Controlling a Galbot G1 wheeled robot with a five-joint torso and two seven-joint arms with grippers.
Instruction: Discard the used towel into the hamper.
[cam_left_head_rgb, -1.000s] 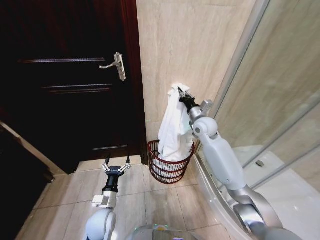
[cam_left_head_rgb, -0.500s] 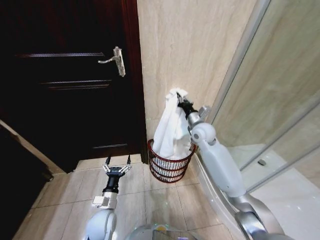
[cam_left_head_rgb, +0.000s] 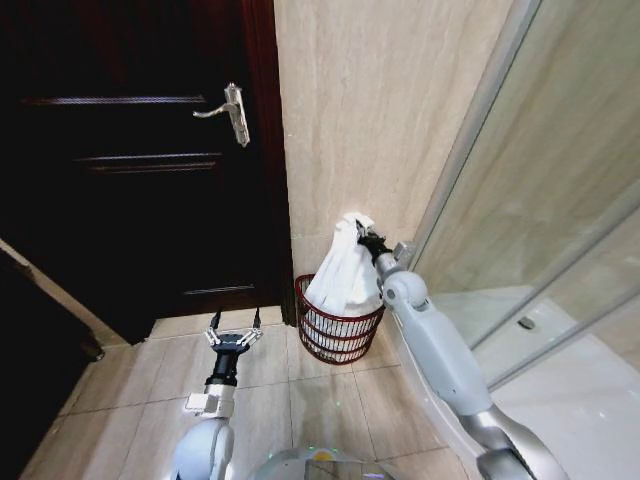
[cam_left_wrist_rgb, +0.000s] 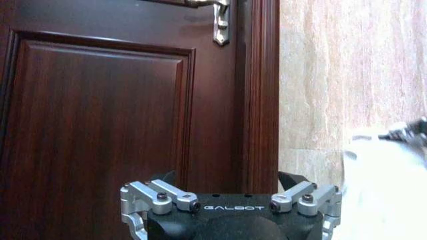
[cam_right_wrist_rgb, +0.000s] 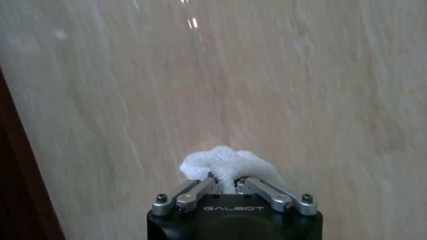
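Note:
My right gripper (cam_left_head_rgb: 362, 236) is shut on the top of the white towel (cam_left_head_rgb: 342, 278), just above the hamper (cam_left_head_rgb: 336, 338). The towel's lower part hangs down inside that small red-brown wire basket, which stands on the floor against the beige wall. In the right wrist view the fingers (cam_right_wrist_rgb: 197, 190) pinch a bunched tuft of the towel (cam_right_wrist_rgb: 225, 162) in front of the wall. My left gripper (cam_left_head_rgb: 233, 328) hangs open low over the floor tiles, left of the hamper. The left wrist view catches the towel (cam_left_wrist_rgb: 387, 190) at its edge.
A dark wooden door (cam_left_head_rgb: 140, 180) with a metal lever handle (cam_left_head_rgb: 228, 112) is shut at the left. The beige tiled wall (cam_left_head_rgb: 380, 110) rises behind the hamper. A glass shower screen (cam_left_head_rgb: 560, 200) and its raised base close off the right side.
My right gripper has come down with the towel, and more cloth now rests in the hamper. The head view shifted slightly. The left arm has stayed put.

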